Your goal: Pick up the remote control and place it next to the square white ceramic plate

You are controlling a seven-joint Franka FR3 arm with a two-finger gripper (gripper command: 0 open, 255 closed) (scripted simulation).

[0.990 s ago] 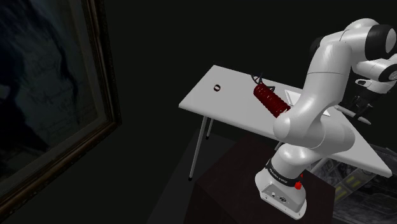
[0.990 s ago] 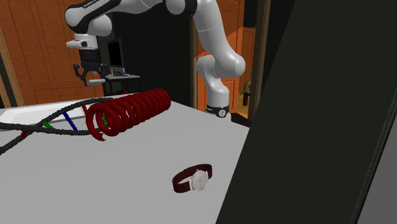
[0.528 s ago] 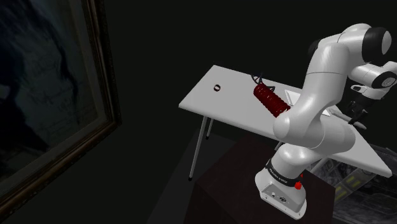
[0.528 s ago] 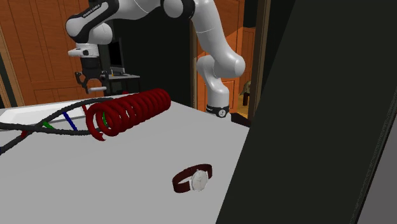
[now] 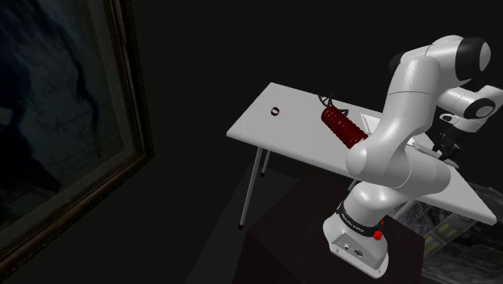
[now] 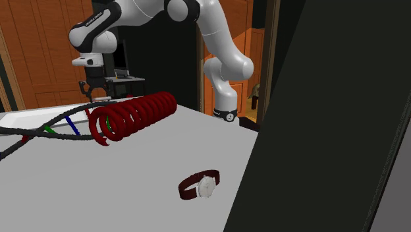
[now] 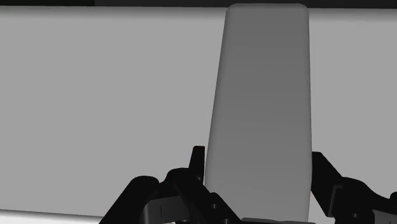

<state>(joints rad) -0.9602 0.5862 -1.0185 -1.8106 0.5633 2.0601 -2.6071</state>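
Found gripper (image 7: 256, 158) closed, fingers (image 7: 198, 159) on either long edge of the grey remote (image 7: 261, 89), gripping it. Noted remote held above the pale table (image 7: 95, 102), between those fingers, lengthwise away from the hand

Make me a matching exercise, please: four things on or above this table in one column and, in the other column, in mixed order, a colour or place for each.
Things
1. remote control
2. coil
3. wristwatch
4. helix model

Descriptions
A. white dial, lying apart from the rest
B. black strands, coloured rungs
C. plain grey, between the fingers of the gripper
D. dark red spiral turns

Pairs: 1-C, 2-D, 3-A, 4-B
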